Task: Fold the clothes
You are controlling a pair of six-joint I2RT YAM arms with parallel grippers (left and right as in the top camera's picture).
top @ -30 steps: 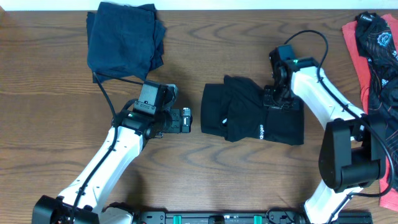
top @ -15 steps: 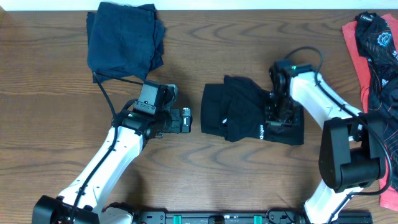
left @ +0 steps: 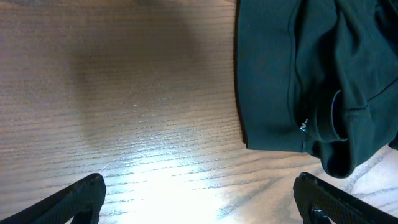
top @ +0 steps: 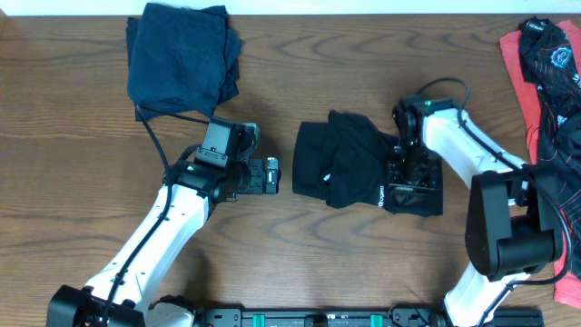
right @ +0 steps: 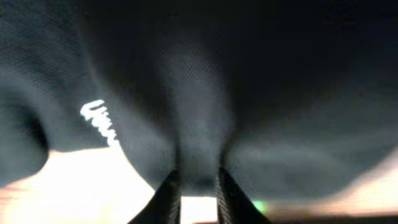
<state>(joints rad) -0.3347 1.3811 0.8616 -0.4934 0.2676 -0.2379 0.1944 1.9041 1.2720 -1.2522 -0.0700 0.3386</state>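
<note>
A black T-shirt [top: 349,163] with small white lettering [top: 382,193] lies bunched and partly folded at the table's middle. My right gripper [top: 405,185] is down on its right part. In the right wrist view the two fingers stand close together over the black T-shirt [right: 205,93] with nothing pinched between them, so the right gripper [right: 198,180] is slightly open. My left gripper [top: 273,175] hovers just left of the shirt, wide open and empty. The left wrist view shows the left gripper [left: 202,202] over bare wood, with the black T-shirt [left: 280,74] at upper right.
A folded dark navy shirt [top: 182,59] lies at the back left. A heap of coral-red and black clothes [top: 545,82] sits at the right edge. The left arm's black cable [top: 154,136] loops past the navy shirt.
My right gripper has slid toward the table's front across the black T-shirt and is now over fabric near the lettering. The left arm has not moved.
</note>
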